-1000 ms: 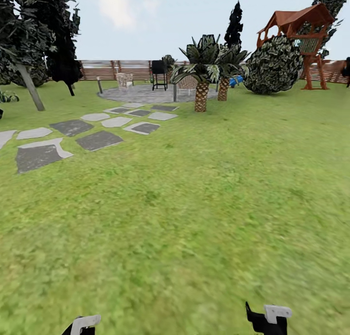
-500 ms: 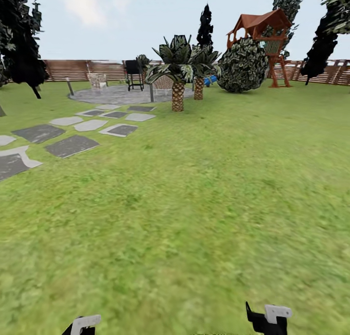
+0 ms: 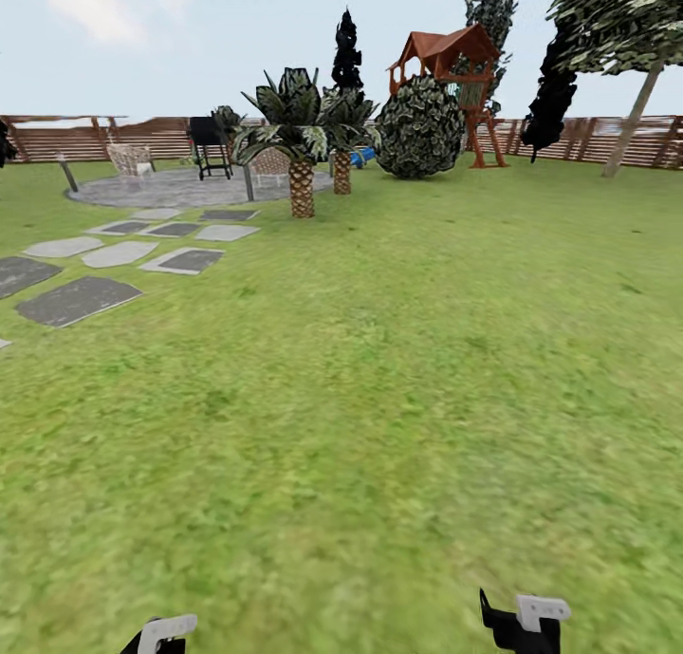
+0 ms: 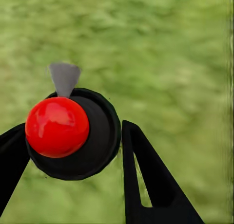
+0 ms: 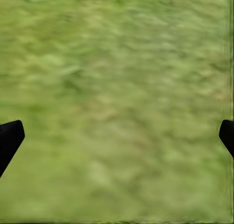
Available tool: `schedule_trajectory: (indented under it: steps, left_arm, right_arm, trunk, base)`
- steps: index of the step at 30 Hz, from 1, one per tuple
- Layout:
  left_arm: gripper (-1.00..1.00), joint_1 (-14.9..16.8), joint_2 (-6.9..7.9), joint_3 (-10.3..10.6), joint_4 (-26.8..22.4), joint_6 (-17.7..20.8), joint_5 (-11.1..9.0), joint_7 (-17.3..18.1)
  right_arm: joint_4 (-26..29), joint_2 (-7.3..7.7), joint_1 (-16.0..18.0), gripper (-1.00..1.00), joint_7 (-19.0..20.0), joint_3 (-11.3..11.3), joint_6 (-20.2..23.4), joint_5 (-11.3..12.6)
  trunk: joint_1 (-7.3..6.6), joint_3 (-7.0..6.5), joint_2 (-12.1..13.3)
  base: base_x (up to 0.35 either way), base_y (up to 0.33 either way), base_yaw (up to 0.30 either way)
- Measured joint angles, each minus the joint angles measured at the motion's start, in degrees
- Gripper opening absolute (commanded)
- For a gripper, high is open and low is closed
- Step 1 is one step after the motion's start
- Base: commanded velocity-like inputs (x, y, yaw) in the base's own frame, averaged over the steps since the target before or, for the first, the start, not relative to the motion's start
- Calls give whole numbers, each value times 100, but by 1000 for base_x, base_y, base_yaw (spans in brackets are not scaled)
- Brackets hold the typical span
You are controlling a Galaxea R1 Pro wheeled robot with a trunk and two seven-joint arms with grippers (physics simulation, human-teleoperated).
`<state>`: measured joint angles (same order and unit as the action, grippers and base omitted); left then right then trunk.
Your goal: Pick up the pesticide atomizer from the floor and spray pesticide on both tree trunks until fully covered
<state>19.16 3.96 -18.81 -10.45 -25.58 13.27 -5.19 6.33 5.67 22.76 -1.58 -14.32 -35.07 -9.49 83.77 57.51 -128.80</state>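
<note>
While your left gripper clamps the pesticide atomizer between its fingers, your right gripper hangs spread wide over bare grass. One tree with a leaning trunk stands far off by the fence. Spray from this range and, I judge, the pesticide falls short of the bark.
</note>
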Motion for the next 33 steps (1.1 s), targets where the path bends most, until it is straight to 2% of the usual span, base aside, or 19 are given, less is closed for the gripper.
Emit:
schedule_trajectory:
  steps: [33]
  left_arm:
    - [-100,1,0,0,-8,0,-1,-9]
  right_arm:
    - [0,-7,0,100,0,1,0,0]
  trunk:
    - [0,0,0]
  base:
    - [0,0,-300]
